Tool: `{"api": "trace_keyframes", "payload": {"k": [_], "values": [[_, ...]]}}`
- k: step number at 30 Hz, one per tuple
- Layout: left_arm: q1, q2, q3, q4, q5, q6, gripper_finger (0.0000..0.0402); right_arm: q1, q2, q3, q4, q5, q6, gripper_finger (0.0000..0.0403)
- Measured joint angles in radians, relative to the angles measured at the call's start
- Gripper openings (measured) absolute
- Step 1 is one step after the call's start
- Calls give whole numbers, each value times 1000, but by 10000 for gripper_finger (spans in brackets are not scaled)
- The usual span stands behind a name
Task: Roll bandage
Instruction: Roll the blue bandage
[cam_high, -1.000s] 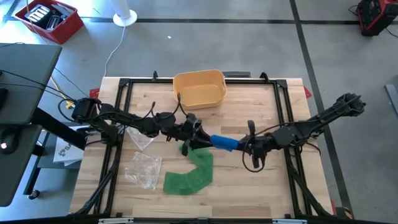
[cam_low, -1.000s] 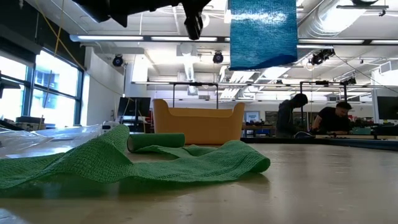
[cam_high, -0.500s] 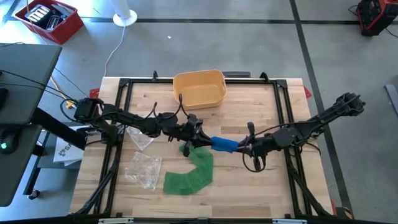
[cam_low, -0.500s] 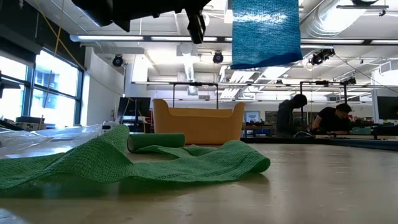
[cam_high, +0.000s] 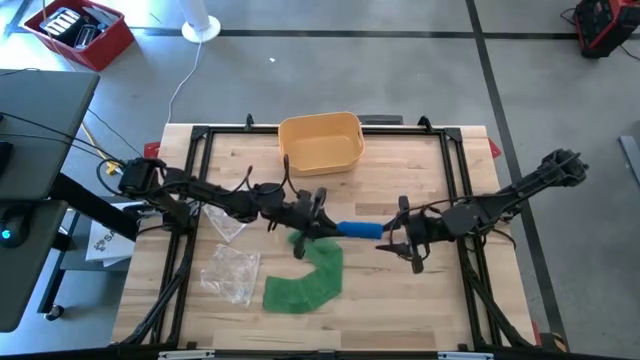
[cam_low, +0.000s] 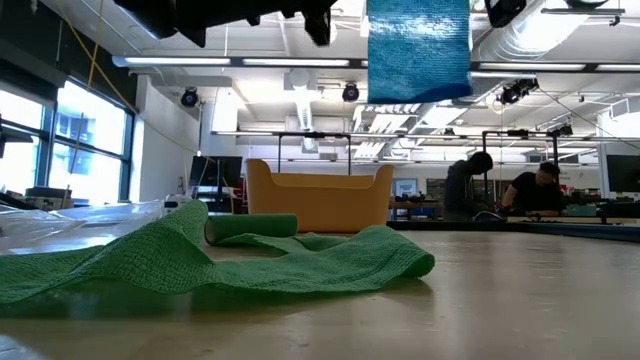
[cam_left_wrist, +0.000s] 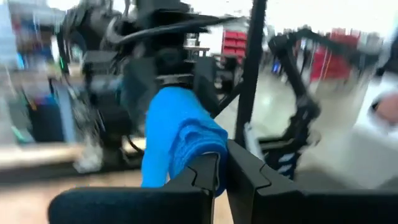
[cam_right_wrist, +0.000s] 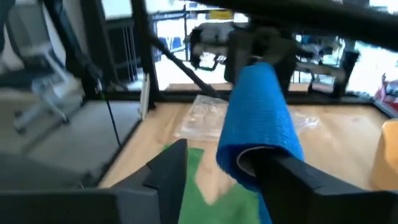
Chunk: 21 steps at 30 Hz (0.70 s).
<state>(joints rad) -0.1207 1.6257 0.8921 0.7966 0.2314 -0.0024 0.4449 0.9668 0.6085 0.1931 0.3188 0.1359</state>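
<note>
A blue bandage roll (cam_high: 360, 229) hangs in the air over the table's middle, lying about level between my two grippers. My left gripper (cam_high: 322, 216) is shut on its left end. My right gripper (cam_right_wrist: 217, 174) is open, and one finger stands at the roll's hollow right end (cam_right_wrist: 252, 160), the other off to the side. A green bandage (cam_high: 310, 275) lies below on the table, its loose strip spread in a curve. The strip's far end is wound into a small roll (cam_low: 250, 227) that rests on the wood. My left gripper pinches the blue roll's left end (cam_left_wrist: 214, 177) between its two fingers, coming level from the table's left. The roll (cam_left_wrist: 177, 137) sticks out beyond the fingers toward my right gripper, lifted clear of the table. My right gripper has one finger (cam_right_wrist: 292, 180) close against the roll's end; whether it touches, I cannot tell.
A yellow bin (cam_high: 320, 142) stands at the table's far middle. Two clear plastic bags (cam_high: 232, 272) lie on the left half, with bare wood on the right half. A black frame (cam_high: 200, 135) runs along the table's edges. People (cam_low: 540, 190) sit far behind the table.
My left gripper has rolled its wrist and shut on the blue roll's left end. My right gripper has also rolled its wrist and opened, letting go of the right end. The roll stays in the air, about where it was.
</note>
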Motion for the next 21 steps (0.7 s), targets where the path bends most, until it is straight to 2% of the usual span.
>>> {"api": "trace_keyframes", "payload": {"k": [3, 6, 13, 18, 21], "values": [[-35, -1, 0, -30, -44, 218, 16, -24, 2, 0, 5, -3, 103, 181], [-61, -1, 0, -32, -124, 260, 16, -43, 2, 0, 5, -3, 145, 172], [-57, -2, -1, -1, -150, 49, 28, -69, 16, 0, 7, -8, 141, 130], [-42, -3, 7, 0, -117, -81, 69, -71, 55, 0, 33, -23, 102, 120], [-32, -5, 9, -14, -109, -133, 101, -71, 55, -1, 29, 2, 89, 122]]}}
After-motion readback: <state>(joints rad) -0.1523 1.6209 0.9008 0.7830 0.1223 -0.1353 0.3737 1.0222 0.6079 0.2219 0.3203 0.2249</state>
